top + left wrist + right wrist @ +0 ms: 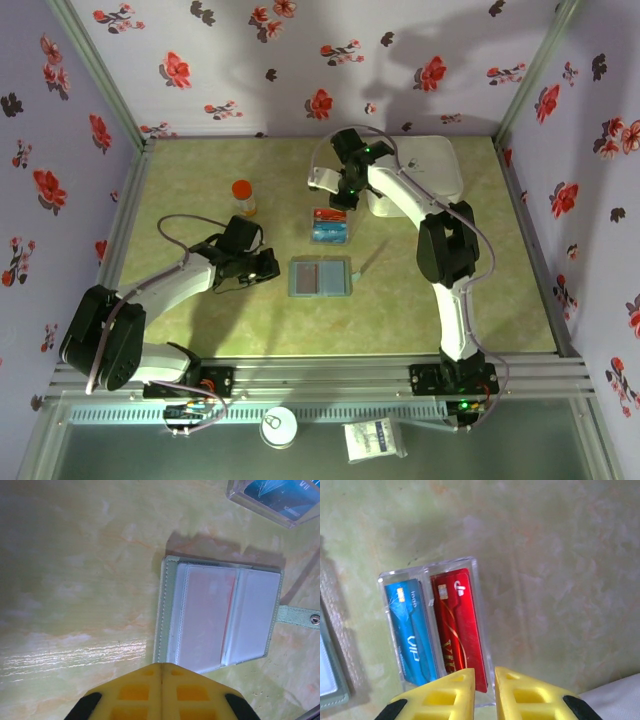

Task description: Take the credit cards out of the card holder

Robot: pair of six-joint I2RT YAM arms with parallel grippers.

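The card holder (320, 277) lies open and flat on the table, two grey-blue panels with clear pockets (220, 620). My left gripper (161, 666) is shut just off its far left corner, with nothing between the fingers. The credit cards lie side by side in a small clear tray (427, 569) beyond the holder: a red one (457, 625) and a blue one (410, 635). My right gripper (485, 672) hovers over the tray's far end. Its fingers stand a narrow gap apart over the red card's edge and grip nothing.
A large white rounded case (430, 170) sits at the back right, under the right arm. An orange-capped bottle (243, 197) stands at the back left. The holder's strap (300, 616) sticks out sideways.
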